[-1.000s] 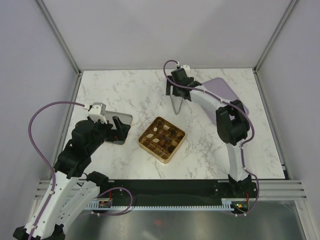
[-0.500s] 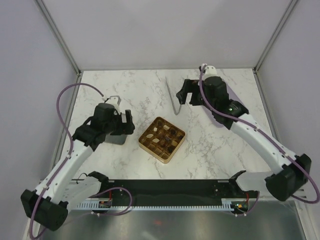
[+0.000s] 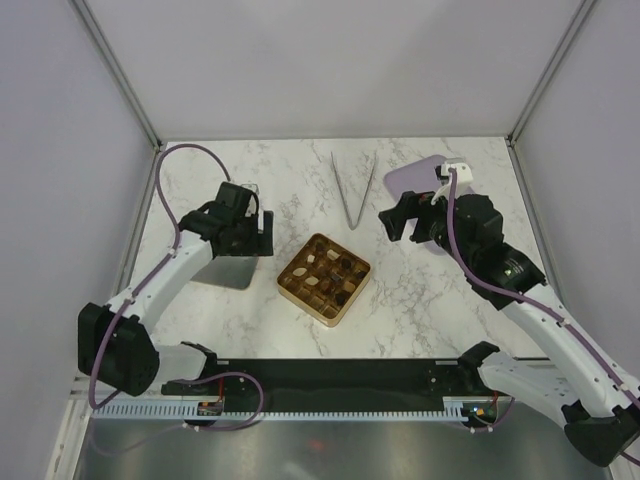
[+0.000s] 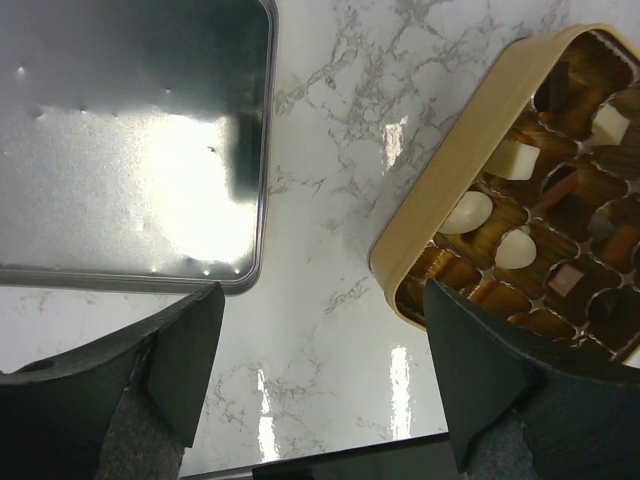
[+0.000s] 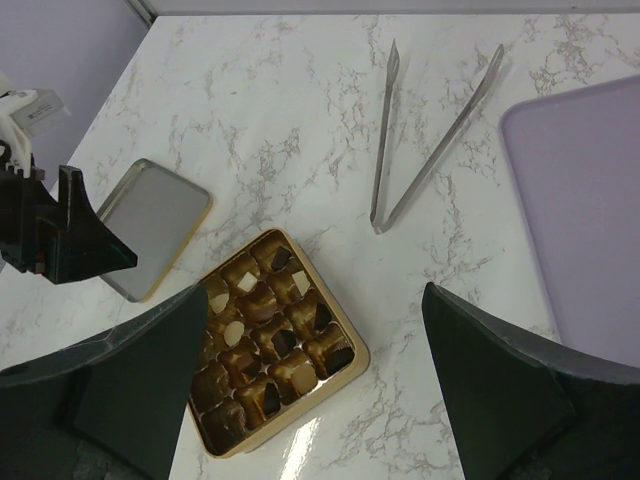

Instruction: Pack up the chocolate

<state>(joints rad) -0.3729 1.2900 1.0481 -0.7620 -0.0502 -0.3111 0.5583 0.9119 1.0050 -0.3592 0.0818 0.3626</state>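
Left hand: spread wide, pinching nothing, hanging above the gap between lid and tray. Right hand: likewise spread wide and empty, raised just off the near-left corner of the board, to the right of the tongs.

Below both, white marbled tabletop. At its far right, lavender board, lying flat. On the left, metal lid, silver hollow side up, flat on the tabletop. Near the middle, gold tray, turned cornerwise, close to the lid but apart from it, with bare marble between. Farther back, tongs, 2 thin arms in a V, joint toward the tray, well apart from it.

Inside the tray's cells, chocolate: cream-white, tan and dark brown pieces, 2 cream-white ones along the edge nearest the lid. No pieces visible on the tabletop.
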